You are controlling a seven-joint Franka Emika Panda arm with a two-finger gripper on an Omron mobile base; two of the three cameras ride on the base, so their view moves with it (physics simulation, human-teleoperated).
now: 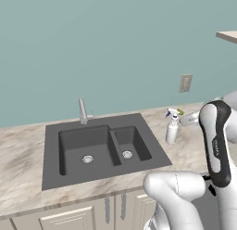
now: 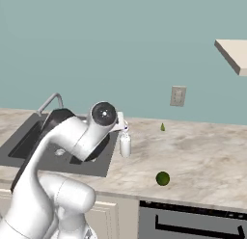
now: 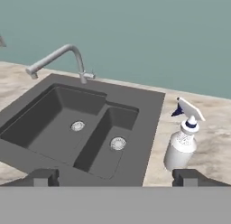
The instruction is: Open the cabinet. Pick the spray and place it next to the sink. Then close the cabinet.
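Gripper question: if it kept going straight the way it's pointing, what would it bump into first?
Probably the sink. The gripper, fingers wide apart, aims at the smaller bowl, near its drain. The spray stands on the counter just beside that line. Depth is hard to judge.

White spray (image 3: 182,144) upright on counter, just beside dark double-basin sink (image 3: 149,111), blue nozzle

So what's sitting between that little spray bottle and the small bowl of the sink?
Nothing. In the hand view, between the spray and the small bowl of the sink lie just the sink's flat dark rim and a strip of bare marbled counter.
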